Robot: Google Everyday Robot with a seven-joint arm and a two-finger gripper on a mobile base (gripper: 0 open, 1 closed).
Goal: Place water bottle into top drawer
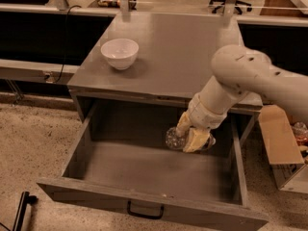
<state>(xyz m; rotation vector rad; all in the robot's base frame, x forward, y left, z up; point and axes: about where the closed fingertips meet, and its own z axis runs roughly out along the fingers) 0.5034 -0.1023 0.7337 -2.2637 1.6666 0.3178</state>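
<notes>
Camera view: 1 arm (240, 78) reaches in from the right, over the cabinet's (178, 47) front edge. Gripper (189, 134) sits low inside the open drawer (144, 196), right of its middle and toward the back. Its 2 yellowish fingers (196, 141) are pinched on the bottle (174, 138). Bottle lies roughly sideways in the grip, clear body sticking out to the left, above the drawer floor; contact with the floor cannot be told. Print on the bottle is too small to read. Drawer is pulled fully out, black handle (144, 211) on its front panel. 1 white bowl (119, 53) stands on the cabinet top, left side. Cardboard box (280, 141) sits on the floor, right of the cabinet.
</notes>
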